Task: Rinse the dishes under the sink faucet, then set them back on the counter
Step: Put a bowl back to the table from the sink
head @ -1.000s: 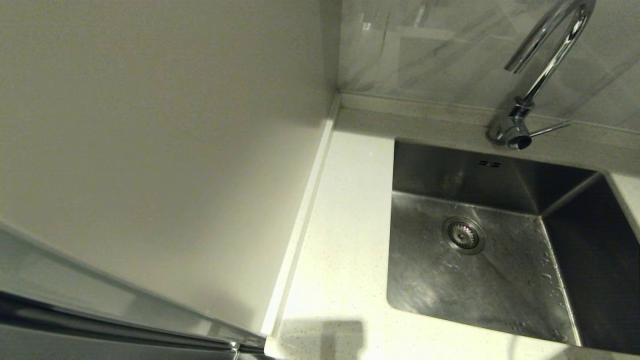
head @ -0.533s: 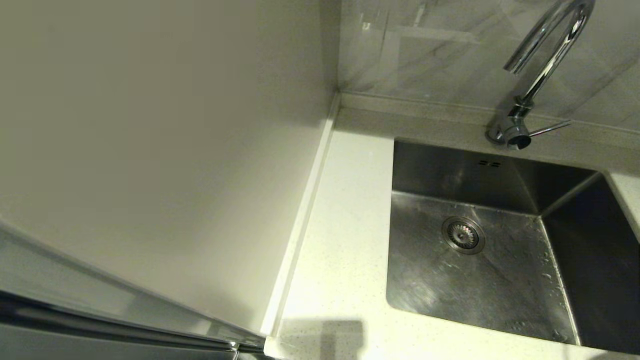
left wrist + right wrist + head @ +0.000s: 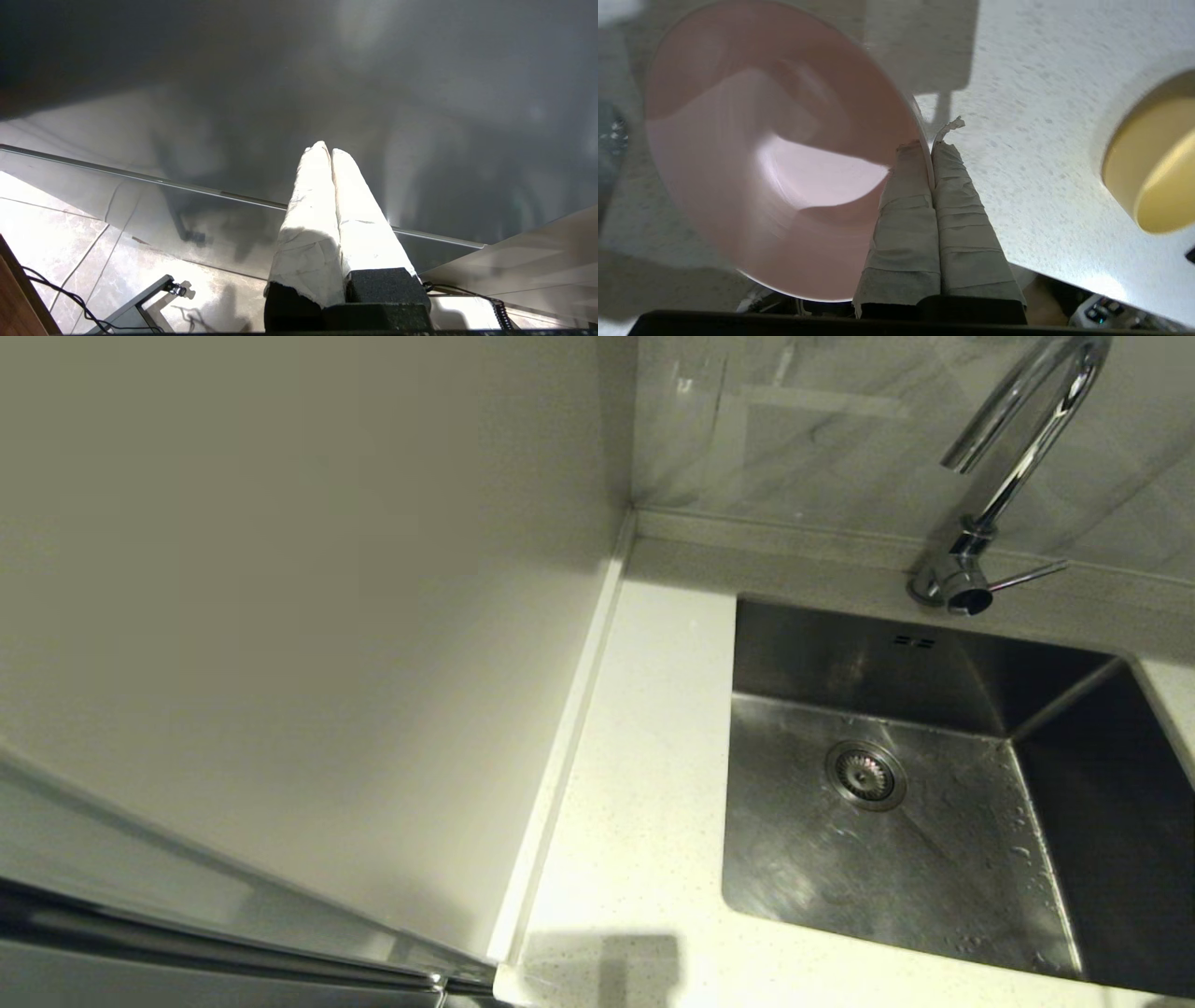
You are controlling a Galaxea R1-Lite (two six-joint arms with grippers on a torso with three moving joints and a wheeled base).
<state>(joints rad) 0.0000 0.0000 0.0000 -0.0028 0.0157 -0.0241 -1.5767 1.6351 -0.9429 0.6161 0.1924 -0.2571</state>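
The pink bowl [image 3: 752, 158] hangs tilted in the right claw [image 3: 930, 140], whose two tape-wrapped fingers [image 3: 906, 219] are pinched together on its rim, one inside the bowl and one outside. Seen from the right wrist, the bowl is held above the white speckled bench [image 3: 1031, 154], and its hollow faces the camera. Whether its lower edge touches the bench cannot be told. Well apart from it on the same bench sits a pale yellowish round dish [image 3: 1153, 172], only partly in view at the picture's edge.

In the head view neither arm appears. The sink [image 3: 896, 859] lies sunk in the bench [image 3: 644, 784], its steel floor wet with scattered drops, the round drain strainer [image 3: 865, 774] near the middle and two small overflow slots [image 3: 913, 641] in the back wall. The sink faucet [image 3: 1008, 457] stands on the raised ledge behind the sink, its gooseneck arching over the basin, its thin lever [image 3: 1027, 576] pointing sideways. A plain cream wall panel [image 3: 280, 616] fills the left of that view.

The left claw [image 3: 329, 149] is parked away from the bench, over a tiled floor [image 3: 56, 224], its white-wrapped fingers pressed together on nothing.
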